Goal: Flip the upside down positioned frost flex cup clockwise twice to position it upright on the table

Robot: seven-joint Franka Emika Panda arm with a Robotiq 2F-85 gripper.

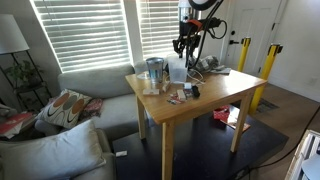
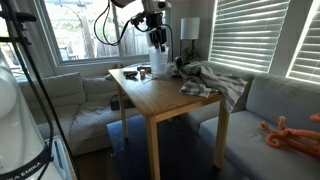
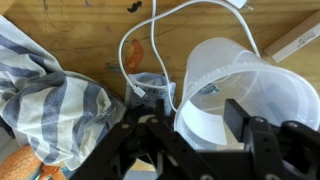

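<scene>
Frosted whitish translucent plastic cup (image 3: 250, 80) sits right at the jaws in the wrist view, its wide open mouth turned up toward the camera, so it looks to be standing upright. The jaws stand partly open and are not pinched on anything. One of the black fingers (image 3: 250, 125) hangs over the cup's mouth and the other sits outside its wall, so the near wall runs between them. Whether either pad grazes the plastic cannot be told.

Just beyond the outer finger, a thin white cable (image 3: 152, 40) loops across the light-wood tabletop (image 3: 70, 20), passing close by the cup's wall. Out past that same finger lies a crumpled blue-and-white striped cloth (image 3: 50, 100), bunched on the wood. A small orange shape peeks out from under its near edge, too cut off to identify.

In both exterior views the cup (image 1: 177, 70) (image 2: 160, 62) stands directly beneath the jaws, toward the back of the tabletop (image 1: 215, 95) (image 2: 160, 95), with the arm coming straight down over it. Beside the jaws, near the cup but apart from it, stands a darker grey-tinted clear tumbler (image 1: 154, 68). In an exterior view the striped cloth (image 2: 205, 80) spills off toward the tabletop's edge.

Farther from the jaws, a grey upholstered sofa (image 1: 90, 85) (image 2: 270, 100) wraps around the table. Behind it, white slatted window blinds (image 1: 90, 30) cover the windows.
</scene>
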